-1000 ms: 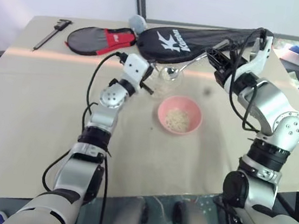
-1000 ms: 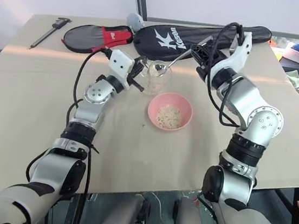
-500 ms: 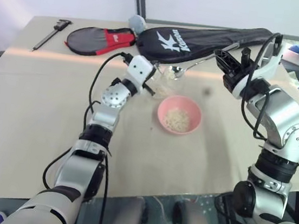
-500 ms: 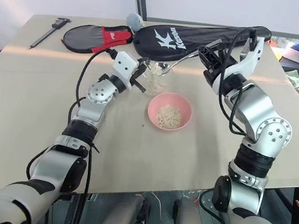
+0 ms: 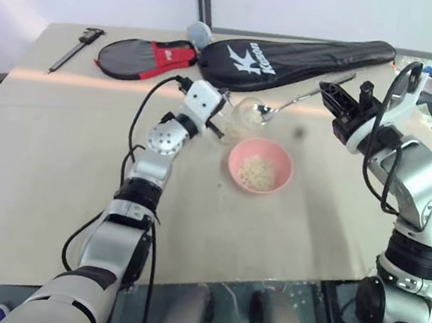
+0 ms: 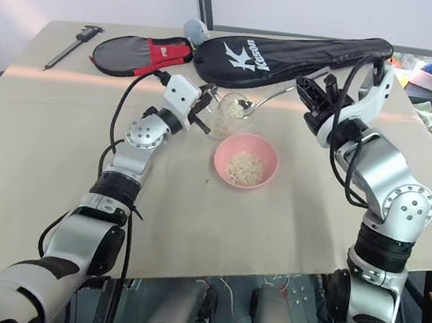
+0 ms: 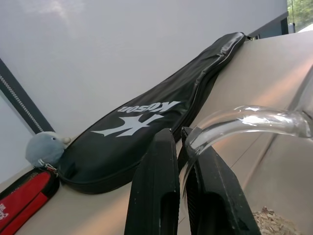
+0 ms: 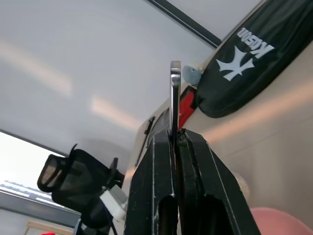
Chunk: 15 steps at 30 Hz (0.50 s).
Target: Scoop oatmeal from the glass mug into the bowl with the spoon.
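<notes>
Head view: right arm (image 5: 412, 166) raised, elbow bent, spoon (image 5: 298, 103) level.

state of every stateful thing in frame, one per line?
Left gripper: shut on the mug handle.
Right gripper: shut on the spoon handle.
Mug: held tilted above the table, some oatmeal inside.
Spoon: lifted, its bowl over the mug, loaded with oatmeal.
Bowl: upright, a small heap of oatmeal in it.
Black racket cover: closed, lying flat.
</notes>
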{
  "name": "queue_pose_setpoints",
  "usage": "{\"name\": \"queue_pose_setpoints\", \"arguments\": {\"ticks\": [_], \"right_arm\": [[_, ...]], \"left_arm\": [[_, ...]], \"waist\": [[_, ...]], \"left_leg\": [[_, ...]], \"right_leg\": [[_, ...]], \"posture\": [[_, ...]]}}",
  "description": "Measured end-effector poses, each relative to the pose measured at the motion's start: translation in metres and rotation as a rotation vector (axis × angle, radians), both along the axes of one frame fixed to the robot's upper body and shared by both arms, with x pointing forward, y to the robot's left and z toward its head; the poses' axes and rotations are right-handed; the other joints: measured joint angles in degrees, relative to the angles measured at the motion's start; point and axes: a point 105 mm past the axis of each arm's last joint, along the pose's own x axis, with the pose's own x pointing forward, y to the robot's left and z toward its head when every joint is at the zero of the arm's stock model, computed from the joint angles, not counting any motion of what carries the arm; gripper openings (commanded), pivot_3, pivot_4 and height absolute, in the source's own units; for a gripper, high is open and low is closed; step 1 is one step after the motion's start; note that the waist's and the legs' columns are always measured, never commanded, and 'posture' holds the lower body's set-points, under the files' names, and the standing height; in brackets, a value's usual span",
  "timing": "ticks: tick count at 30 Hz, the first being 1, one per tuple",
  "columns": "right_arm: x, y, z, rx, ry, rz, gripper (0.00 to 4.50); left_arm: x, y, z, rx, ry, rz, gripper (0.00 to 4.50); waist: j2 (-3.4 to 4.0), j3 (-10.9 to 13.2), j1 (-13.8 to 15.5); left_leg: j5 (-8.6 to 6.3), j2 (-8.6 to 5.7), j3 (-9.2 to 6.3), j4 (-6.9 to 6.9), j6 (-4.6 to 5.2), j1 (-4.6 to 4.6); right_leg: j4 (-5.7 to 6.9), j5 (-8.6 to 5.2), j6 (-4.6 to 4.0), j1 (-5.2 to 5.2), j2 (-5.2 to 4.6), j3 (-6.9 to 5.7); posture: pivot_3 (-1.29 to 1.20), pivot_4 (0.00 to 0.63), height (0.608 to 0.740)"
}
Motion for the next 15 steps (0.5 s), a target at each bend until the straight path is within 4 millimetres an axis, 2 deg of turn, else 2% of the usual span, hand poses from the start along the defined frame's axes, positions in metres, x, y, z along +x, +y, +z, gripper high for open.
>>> {"name": "queue_pose_setpoints", "arguments": {"ticks": [7, 11, 12, 15], "right_arm": [[-0.004, -0.014, -0.012, -0.066, 0.016, -0.024, 0.0], [-0.006, -0.006, -0.018, -0.17, -0.013, -0.011, 0.0], [-0.007, 0.0, -0.024, -0.301, -0.055, -0.012, 0.0], [-0.009, 0.01, -0.034, -0.486, -0.119, 0.003, 0.0]], "left_arm": [[0.002, 0.011, 0.002, 0.009, -0.008, 0.035, 0.17], [0.003, 0.017, 0.002, 0.006, -0.007, 0.056, 0.17], [0.003, 0.021, 0.002, 0.003, -0.005, 0.066, 0.17], [0.003, 0.023, 0.003, 0.005, -0.006, 0.073, 0.17]], "waist": [[0.0, 0.0, 0.0], [0.0, 0.0, 0.0], [0.0, 0.0, 0.1], [-0.02, 0.0, 0.2]], "left_leg": [[-0.01, 0.02, 0.04, 0.0, 0.01, 0.0], [-0.01, 0.04, 0.05, 0.0, 0.01, 0.01], [-0.01, 0.04, 0.07, 0.0, 0.02, 0.0], [-0.02, 0.03, 0.06, 0.01, 0.03, -0.02]], "right_leg": [[0.01, 0.0, 0.0, 0.0, 0.0, 0.04], [0.01, 0.0, 0.0, 0.0, 0.02, 0.04], [0.0, 0.0, 0.0, 0.0, 0.01, 0.05], [-0.02, 0.0, 0.0, 0.0, 0.01, 0.04]], "posture": [[0.0, 0.15, 0.74], [0.0, 0.15, 0.74], [0.0, 0.15, 0.74], [0.0, 0.15, 0.74]]}}
